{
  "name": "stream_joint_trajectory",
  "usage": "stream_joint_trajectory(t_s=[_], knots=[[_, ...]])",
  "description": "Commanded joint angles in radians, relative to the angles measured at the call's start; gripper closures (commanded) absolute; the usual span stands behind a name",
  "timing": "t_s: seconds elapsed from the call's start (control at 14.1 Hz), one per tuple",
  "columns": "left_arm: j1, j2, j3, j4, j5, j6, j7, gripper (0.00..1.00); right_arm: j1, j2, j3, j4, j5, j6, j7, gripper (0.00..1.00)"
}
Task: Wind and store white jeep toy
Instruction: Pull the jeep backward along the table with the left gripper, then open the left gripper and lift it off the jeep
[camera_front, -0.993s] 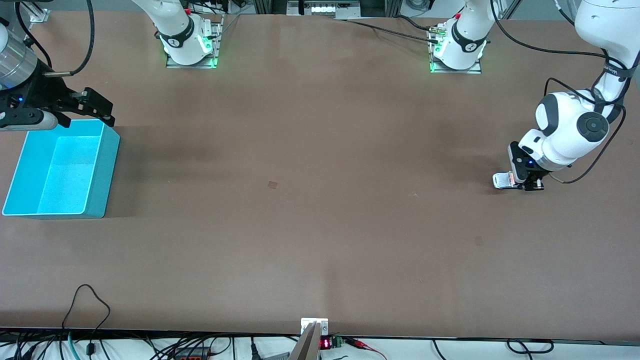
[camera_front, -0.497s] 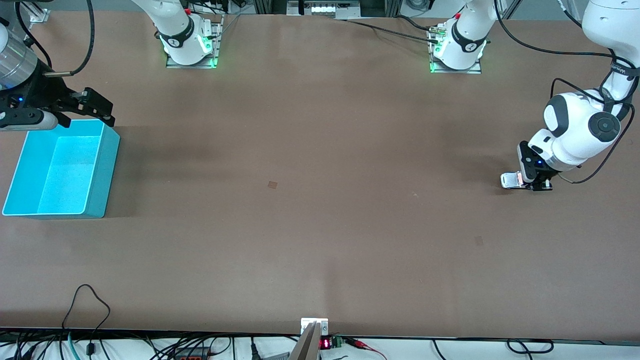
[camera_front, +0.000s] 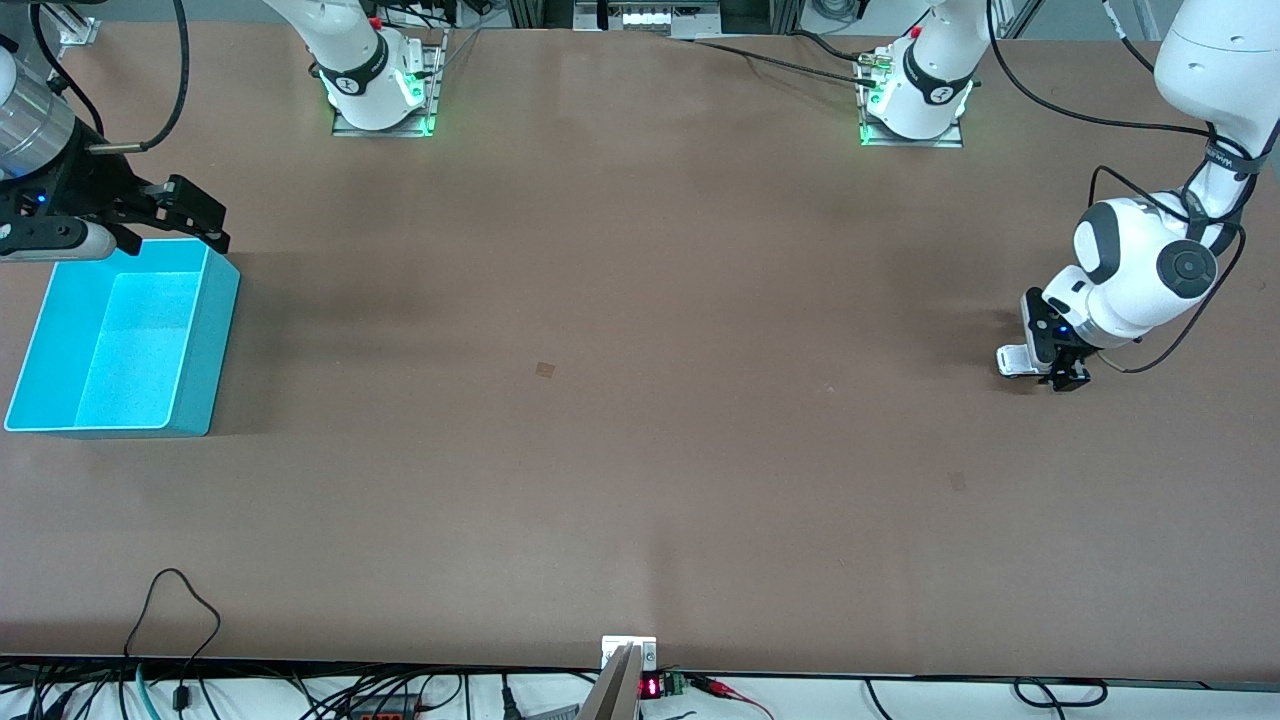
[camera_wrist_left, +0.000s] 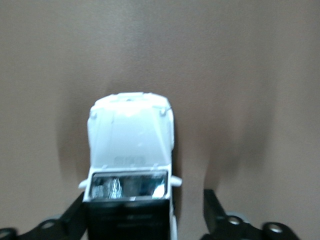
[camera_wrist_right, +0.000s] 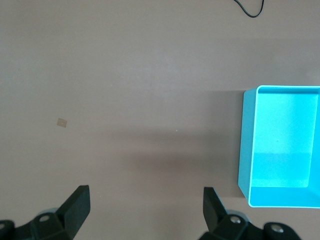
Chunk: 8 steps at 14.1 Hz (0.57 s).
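- The white jeep toy (camera_wrist_left: 131, 165) sits on the brown table (camera_front: 640, 400) toward the left arm's end, its wheels on the surface; the left wrist view shows its white hood, the windshield and the start of the black roof panel; in the front view it is a small white shape (camera_front: 1015, 360) poking out from under the arm's hand
- The left gripper (camera_front: 1052, 368) is down at the table around the jeep; its fingers (camera_wrist_left: 212, 210) stand apart, one close beside one flank of the car and the other clear of the car with bare table between; whether the nearer finger touches the car I cannot tell
- The right gripper (camera_front: 190, 215) hangs over the rim of the turquoise bin (camera_front: 215, 330) at the right arm's end of the table, waiting; its two dark fingers (camera_wrist_right: 75, 202) are spread wide with nothing between them
- The bin (camera_wrist_right: 244, 145) is open at the top, with only its own bright floor showing inside; it is well apart from the jeep, at the other end of the table
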Motion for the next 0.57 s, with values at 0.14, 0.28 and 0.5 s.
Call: stream_joint_trajectory(t_s=[0.14, 0.28, 0.5], knots=[[0.006, -0.078, -0.025, 0.065, 0.033, -0.178, 0.003, 0.0, 0.003, -0.014, -0.002, -0.007, -0.005, 0.003, -0.013, 0.0], [0.006, -0.091, -0.05, 0.146, 0.03, -0.305, -0.003, 0.0, 0.003, -0.014, -0.002, -0.007, -0.005, 0.003, -0.013, 0.0], [0.003, -0.091, -0.082, 0.314, 0.023, -0.558, -0.07, 0.0, 0.003, -0.014, -0.002, -0.007, -0.005, 0.003, -0.013, 0.0]])
